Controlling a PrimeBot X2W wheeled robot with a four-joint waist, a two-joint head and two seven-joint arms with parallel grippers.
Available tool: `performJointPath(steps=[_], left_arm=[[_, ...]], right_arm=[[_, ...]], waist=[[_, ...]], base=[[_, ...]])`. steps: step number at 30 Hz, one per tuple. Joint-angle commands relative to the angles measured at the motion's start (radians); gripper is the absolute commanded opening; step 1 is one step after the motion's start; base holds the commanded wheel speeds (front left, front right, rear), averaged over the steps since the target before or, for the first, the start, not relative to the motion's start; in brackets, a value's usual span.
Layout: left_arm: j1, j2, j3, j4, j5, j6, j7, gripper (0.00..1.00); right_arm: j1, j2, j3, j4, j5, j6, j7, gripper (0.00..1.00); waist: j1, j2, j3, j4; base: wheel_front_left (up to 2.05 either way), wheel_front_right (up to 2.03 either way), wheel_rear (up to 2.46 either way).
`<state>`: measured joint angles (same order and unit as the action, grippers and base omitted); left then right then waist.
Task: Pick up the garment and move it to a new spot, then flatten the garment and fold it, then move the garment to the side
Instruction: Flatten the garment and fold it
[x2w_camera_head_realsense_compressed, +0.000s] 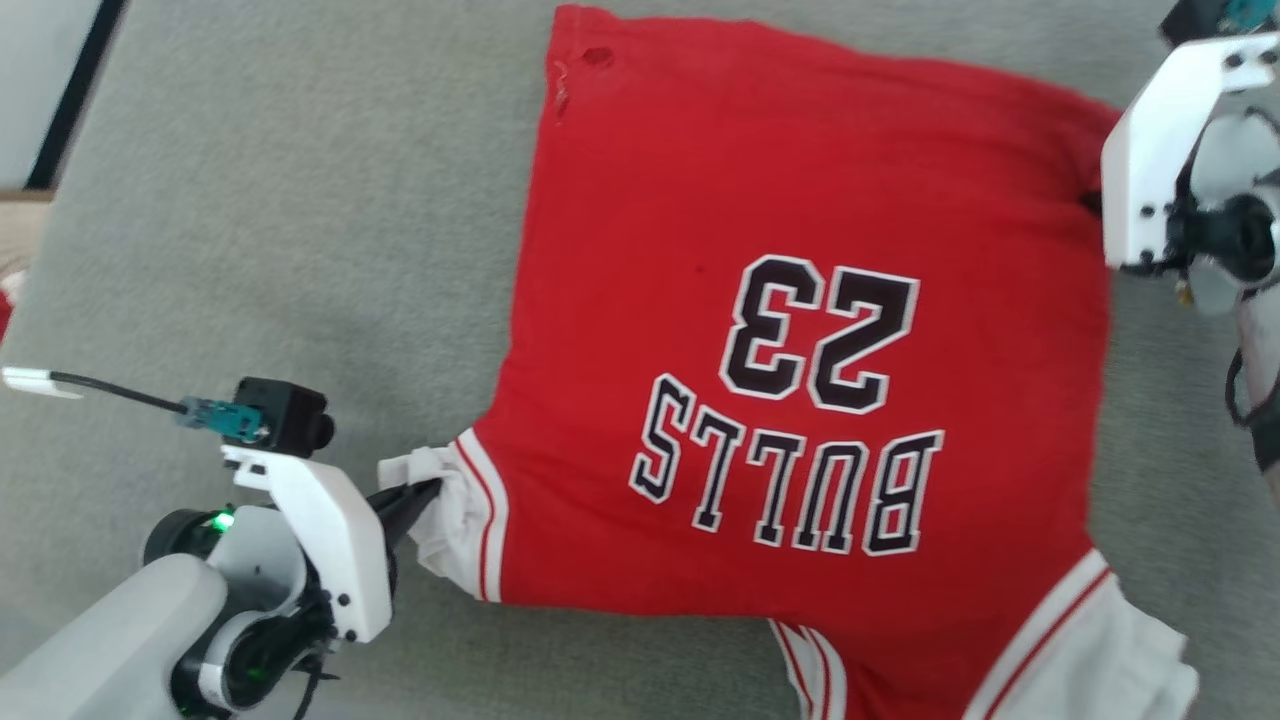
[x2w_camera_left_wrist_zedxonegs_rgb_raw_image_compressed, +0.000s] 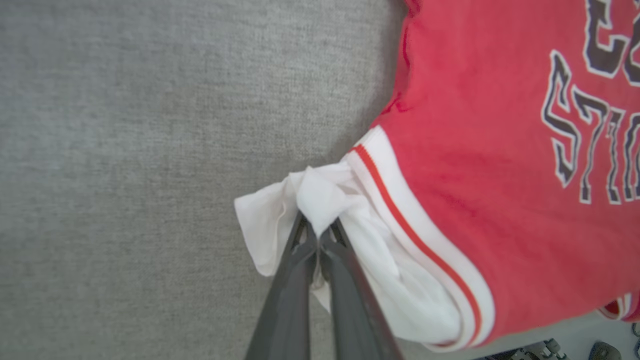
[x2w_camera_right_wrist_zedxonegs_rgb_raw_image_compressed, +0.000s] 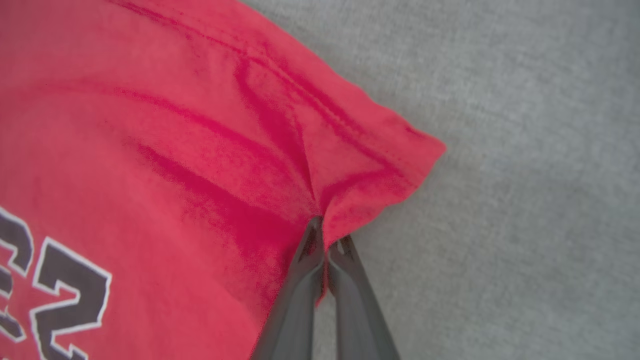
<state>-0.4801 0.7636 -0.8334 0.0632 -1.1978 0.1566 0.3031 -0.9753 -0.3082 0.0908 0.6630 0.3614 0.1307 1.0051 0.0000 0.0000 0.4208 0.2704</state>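
The garment (x2w_camera_head_realsense_compressed: 800, 330), a red jersey with black "BULLS 23" lettering, lies spread on a grey cloth surface with its lettering upside down in the head view. At the lower left, my left gripper (x2w_camera_head_realsense_compressed: 425, 492) is shut on the garment's bunched white sleeve (x2w_camera_left_wrist_zedxonegs_rgb_raw_image_compressed: 320, 200), the fingers pinching a fold of it (x2w_camera_left_wrist_zedxonegs_rgb_raw_image_compressed: 320, 232). At the right edge of the head view, my right gripper (x2w_camera_head_realsense_compressed: 1095, 200) is shut on the garment's red hem corner (x2w_camera_right_wrist_zedxonegs_rgb_raw_image_compressed: 370, 165), the cloth puckering into creases at the fingertips (x2w_camera_right_wrist_zedxonegs_rgb_raw_image_compressed: 325, 237). A second white sleeve (x2w_camera_head_realsense_compressed: 1090, 660) lies at the lower right.
The grey surface (x2w_camera_head_realsense_compressed: 280, 250) extends wide on the left of the garment. At the far left edge a dark strip and a pale floor (x2w_camera_head_realsense_compressed: 40, 90) mark the surface's border. A white cable clip with a black lead (x2w_camera_head_realsense_compressed: 60, 382) sits near my left wrist.
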Motion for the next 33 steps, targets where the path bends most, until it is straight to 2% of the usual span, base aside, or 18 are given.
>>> performJointPath(steps=[1, 8, 15, 22, 27, 33], left_arm=[[0.016, 0.014, 0.009, -0.008, -0.01, 0.009, -0.006, 0.0], [0.047, 0.069, 0.028, -0.047, -0.026, 0.042, -0.004, 0.0], [0.072, 0.113, 0.04, -0.088, -0.03, 0.068, 0.005, 0.0], [0.075, 0.136, 0.049, -0.121, -0.033, 0.083, 0.012, 0.0], [0.072, 0.134, 0.046, -0.125, -0.029, 0.085, 0.014, 0.0], [0.059, 0.124, 0.039, -0.117, -0.024, 0.075, 0.019, 0.0]], right_arm=[[0.044, -0.012, 0.023, -0.032, 0.037, 0.0, 0.016, 0.0], [0.194, -0.066, 0.06, -0.276, 0.189, 0.0, 0.081, 0.0], [0.434, -0.083, 0.001, -0.573, 0.265, 0.0, 0.174, 0.0], [0.694, -0.023, -0.099, -0.821, 0.264, 0.0, 0.245, 0.0], [0.835, 0.047, -0.144, -0.887, 0.239, 0.0, 0.255, 0.0], [0.889, 0.071, -0.111, -0.837, 0.191, 0.0, 0.163, 0.0]], waist=[[0.0, 0.0, -0.026, -0.033], [0.0, 0.0, -0.068, -0.104], [0.0, 0.0, -0.09, -0.161], [0.0, 0.0, -0.087, -0.191], [0.0, 0.0, -0.084, -0.196], [0.0, 0.0, -0.08, -0.193]], base=[[0.0, 0.0, 0.0], [0.0, 0.0, 0.0], [0.0, 0.0, 0.0], [0.0, 0.0, 0.0], [0.0, 0.0, 0.0], [0.0, 0.0, 0.0]])
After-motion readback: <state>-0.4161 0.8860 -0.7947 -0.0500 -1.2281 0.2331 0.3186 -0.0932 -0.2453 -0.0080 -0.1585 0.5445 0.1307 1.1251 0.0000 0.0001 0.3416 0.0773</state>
